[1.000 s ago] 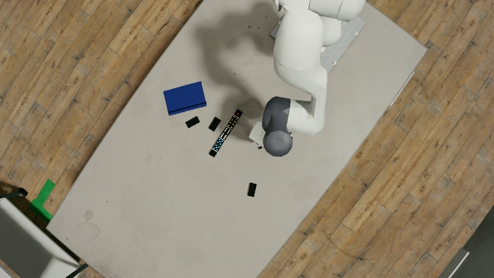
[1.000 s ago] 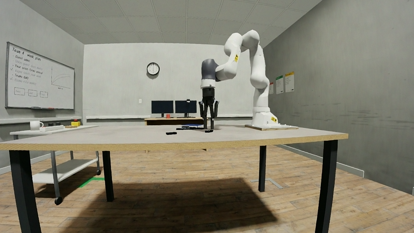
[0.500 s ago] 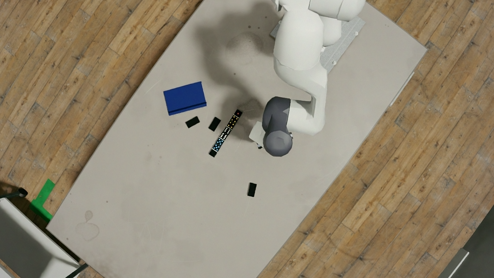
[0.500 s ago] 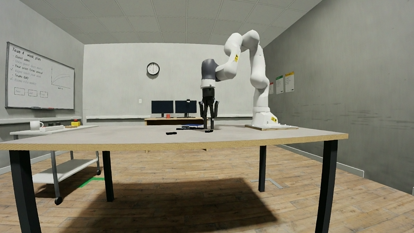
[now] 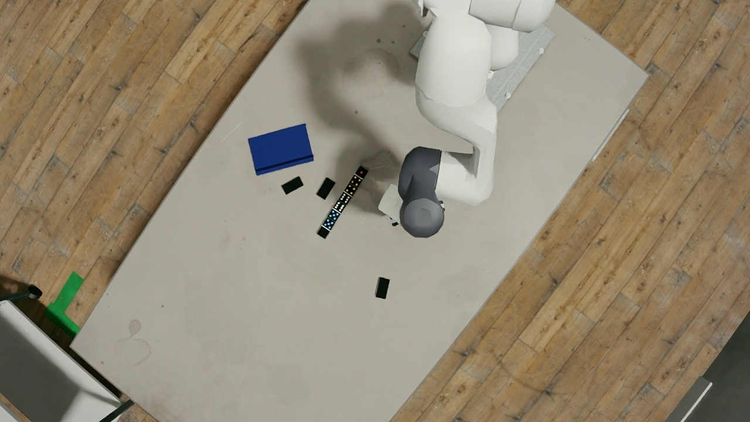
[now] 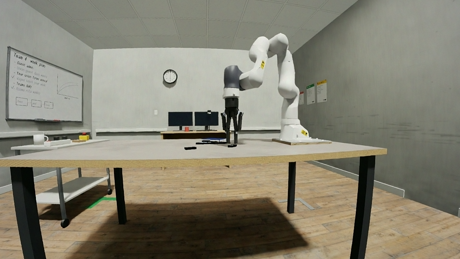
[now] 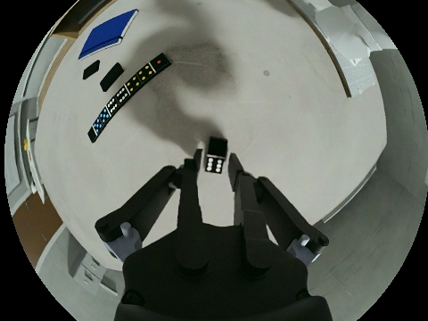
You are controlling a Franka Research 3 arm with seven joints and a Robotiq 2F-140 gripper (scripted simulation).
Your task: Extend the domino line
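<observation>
Black claw [image 5: 418, 214] [image 6: 231, 141] [image 7: 216, 156] spread partway, slim gaps along both edges of face-up domino [image 6: 231, 145] [image 7: 215, 164]

On the table [image 5: 210, 315] [image 6: 96, 154] [image 7: 290, 134], wide room is left toward the lower left corner of the top view. Toward the upper left edge, passage is hindered by the line of dominoes [image 5: 342, 202] [image 6: 210, 142] [image 7: 119, 95], two face-down dominoes [image 5: 325, 188] [image 7: 111, 77] and the blue book [image 5: 280, 148] [image 6: 214, 140] [image 7: 109, 33]. Near the lower right edge, the way is narrowed by a lone domino [image 5: 382, 288] [image 6: 190, 148].
</observation>
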